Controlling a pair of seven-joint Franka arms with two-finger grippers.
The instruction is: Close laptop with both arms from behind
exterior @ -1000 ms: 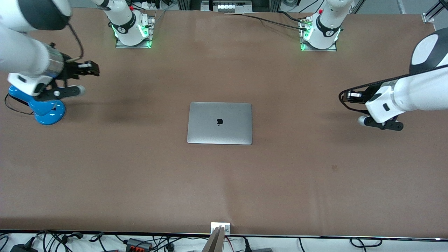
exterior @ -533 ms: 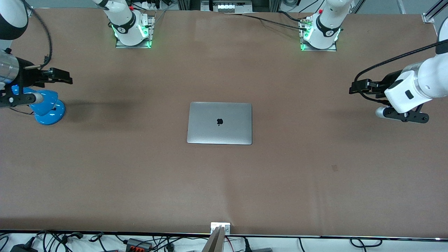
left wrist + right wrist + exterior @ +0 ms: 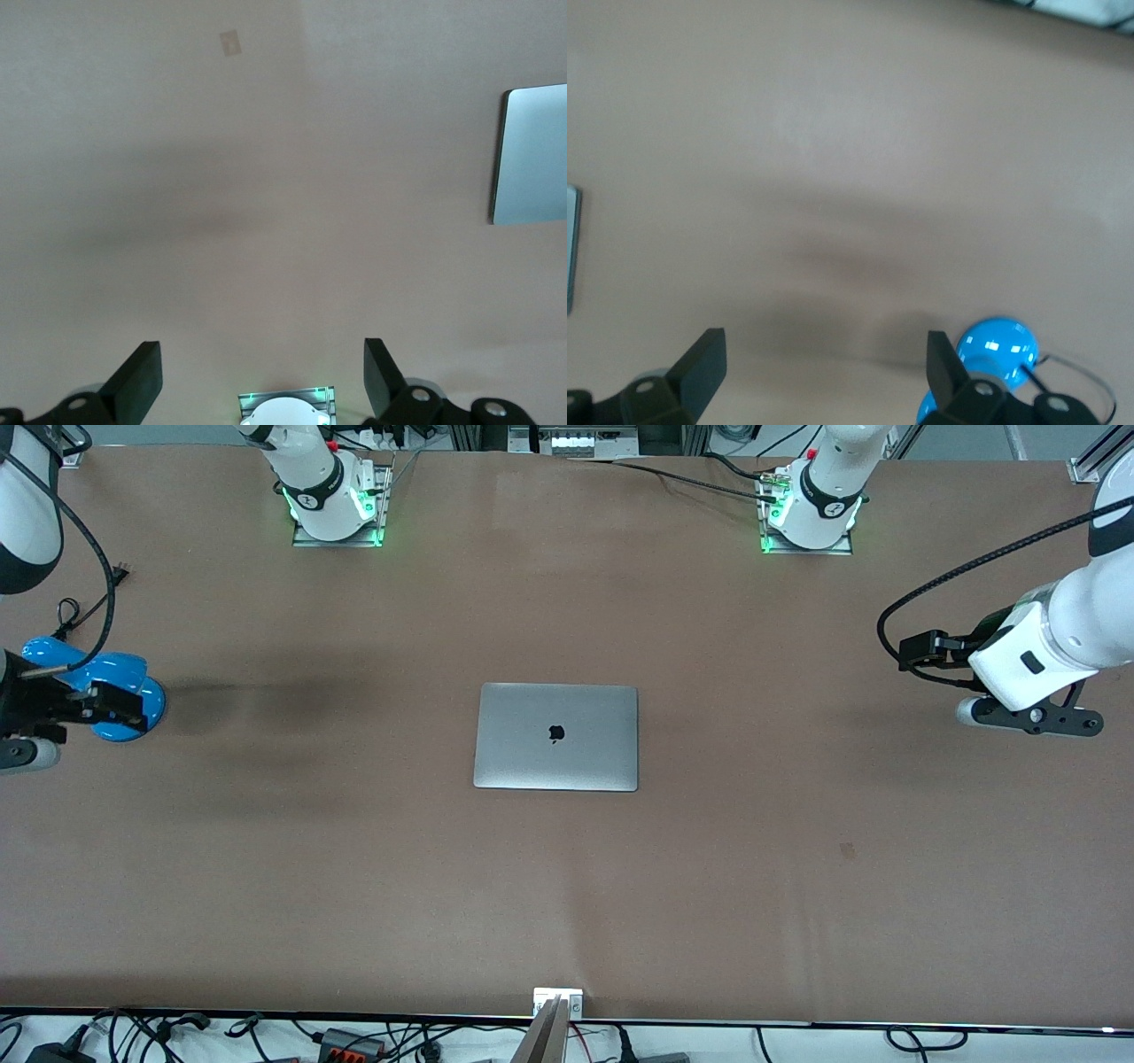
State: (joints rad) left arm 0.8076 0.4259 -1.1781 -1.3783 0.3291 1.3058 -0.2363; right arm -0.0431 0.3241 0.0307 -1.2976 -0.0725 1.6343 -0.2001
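Observation:
The silver-grey laptop (image 3: 556, 736) lies shut and flat in the middle of the table, its dark apple logo facing up. Its edge also shows in the left wrist view (image 3: 532, 155) and as a sliver in the right wrist view (image 3: 570, 248). My left gripper (image 3: 917, 648) hangs open and empty over bare table at the left arm's end, well away from the laptop; its fingers (image 3: 137, 382) stand wide apart. My right gripper (image 3: 111, 704) hangs open and empty at the right arm's end over a blue stand, its fingers (image 3: 700, 367) wide apart.
A blue rounded stand (image 3: 115, 691) with a black cable sits at the right arm's end of the table, and shows in the right wrist view (image 3: 997, 350). The arm bases (image 3: 332, 500) stand along the table's edge farthest from the front camera. A small dark mark (image 3: 847, 850) is on the tabletop.
Both arms have drawn outward from the laptop toward their table ends. The right gripper has dropped lower in the front view, over the blue stand. The laptop has not moved.

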